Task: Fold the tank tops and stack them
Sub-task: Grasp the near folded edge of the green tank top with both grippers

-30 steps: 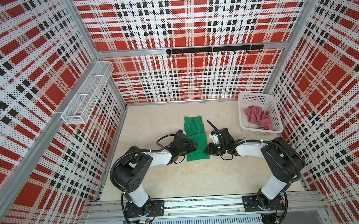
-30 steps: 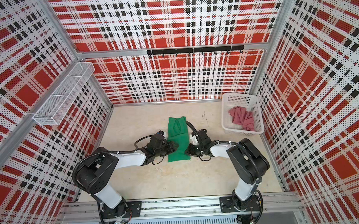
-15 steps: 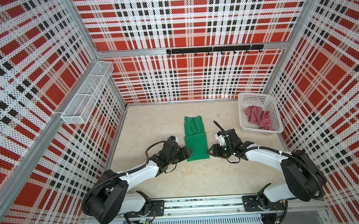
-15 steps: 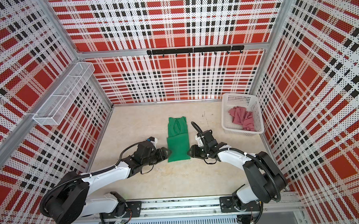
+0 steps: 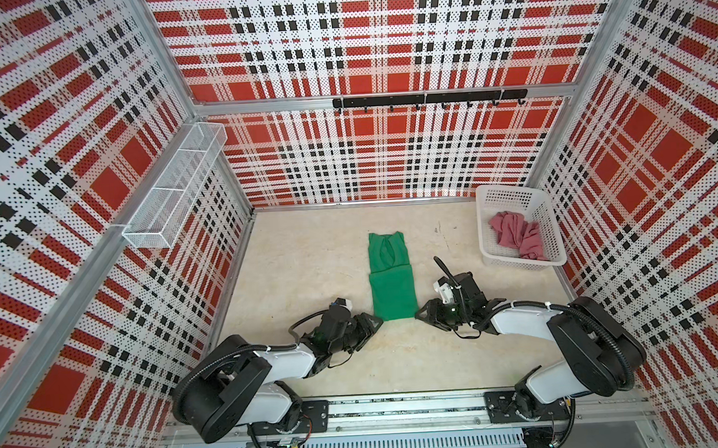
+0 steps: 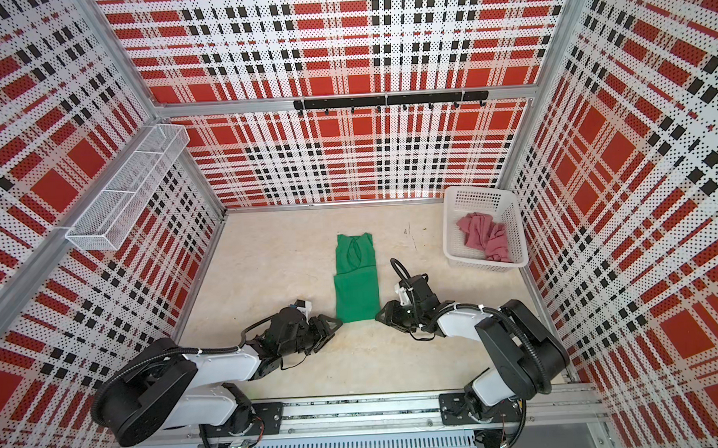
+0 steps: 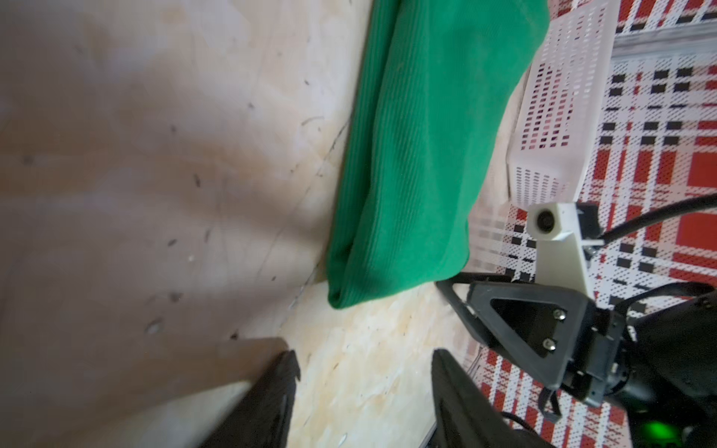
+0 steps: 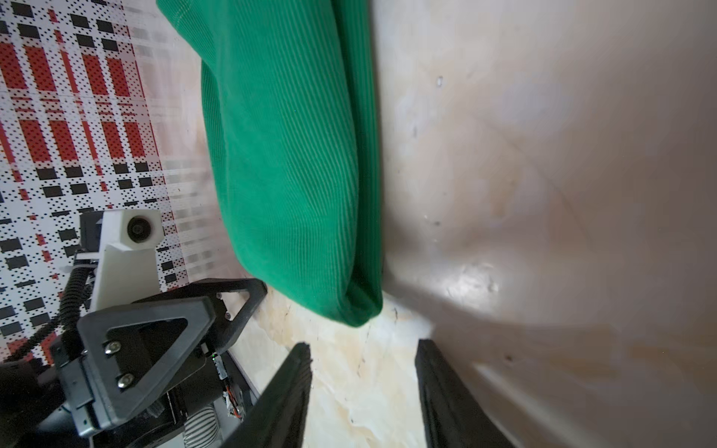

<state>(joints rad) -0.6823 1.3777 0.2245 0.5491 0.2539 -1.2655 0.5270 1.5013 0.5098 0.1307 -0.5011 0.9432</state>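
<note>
Flanking the limp, ribbed bright green cloth tank top (image 5: 392, 288), my left gripper (image 5: 375, 323) and right gripper (image 5: 421, 314) are hovering, jaws parted, empty; I am favouring its 2 near corners.

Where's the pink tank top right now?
In both top views the pink tank top lies crumpled inside the white basket at the far right corner.

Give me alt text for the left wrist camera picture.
A folded green tank top lies on the pale table, ahead of the open left gripper. The right gripper sits near its other corner, with a white basket beyond.
</note>
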